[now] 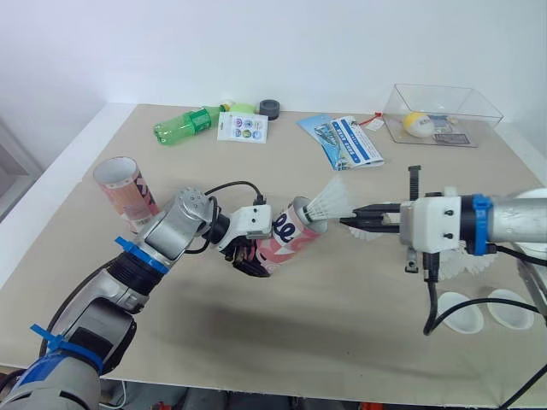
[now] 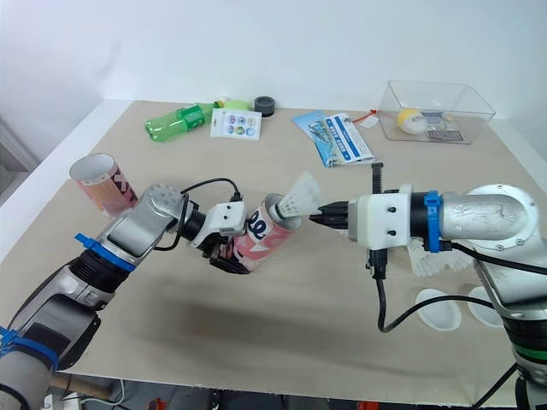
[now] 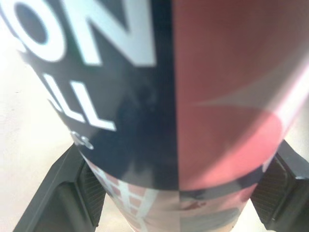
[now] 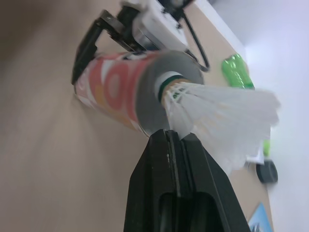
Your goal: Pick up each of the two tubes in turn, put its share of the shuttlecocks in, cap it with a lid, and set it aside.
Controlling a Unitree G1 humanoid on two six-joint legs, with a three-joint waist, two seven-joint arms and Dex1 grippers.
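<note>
Red, pink and navy printed tube [image 1: 286, 235] is being held off the table [image 1: 342, 350] by the left claw [image 1: 252, 254], tilted close to horizontal, open mouth facing the robot's right. In the left wrist view the two fingers [image 3: 72, 193] are pressing against opposite sides of the tube wall, spread as wide as the tube itself.

The right claw [image 1: 348, 223] is pinching a white shuttlecock [image 1: 333, 201] at the lower edge of its feather skirt, fingers squeezed almost together. The cork end, with a green band, is sitting right at the tube's mouth and pointing in; the feathers are sticking out.

A second tube [image 1: 126, 192] is standing upright on the table at the robot's left, open end up, well apart from the held one.

Two white lids [image 1: 453, 312] are lying side by side on the table near the right arm. More white shuttlecocks [image 1: 468, 266] are lying just behind that arm, partly hidden.

Along the far edge are lying a green bottle [image 1: 184, 126], a sticker card [image 1: 242, 126], a black roll [image 1: 270, 108], a blue booklet [image 1: 342, 141] and a clear box [image 1: 444, 87].
</note>
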